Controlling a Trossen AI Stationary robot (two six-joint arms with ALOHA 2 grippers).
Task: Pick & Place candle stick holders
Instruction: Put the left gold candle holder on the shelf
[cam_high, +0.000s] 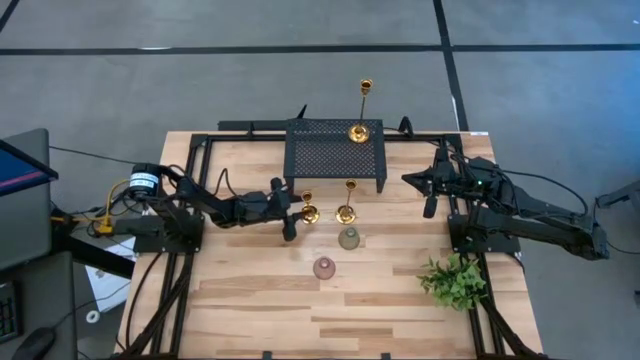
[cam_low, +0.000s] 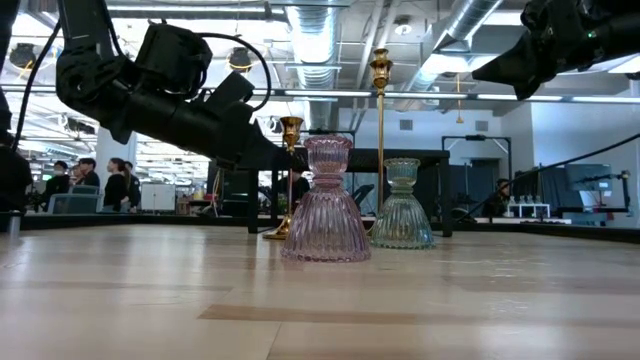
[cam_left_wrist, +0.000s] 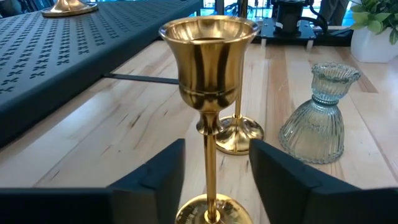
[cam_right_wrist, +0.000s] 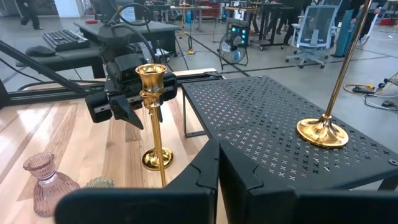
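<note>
A short gold candlestick (cam_high: 309, 212) stands on its round base on the table; its cup (cam_left_wrist: 208, 53) and stem show close in the left wrist view. My left gripper (cam_left_wrist: 216, 152) is open, one finger on either side of the thin stem, without touching it. A taller gold candlestick (cam_high: 346, 213) stands just right of it. The tallest one (cam_high: 360, 128) stands on the black rack (cam_high: 330, 155). The grey-green holder (cam_high: 349, 238) and the pink holder (cam_high: 324, 267) stand nearer. My right gripper (cam_high: 430, 203) is shut and empty beyond the rack's right end.
The leafy plant stands in a white pot at the near right of the table. The black rack's frame runs along the far edge. Bare wood lies at the near left (cam_high: 230, 300). People show in the room behind, far from the table.
</note>
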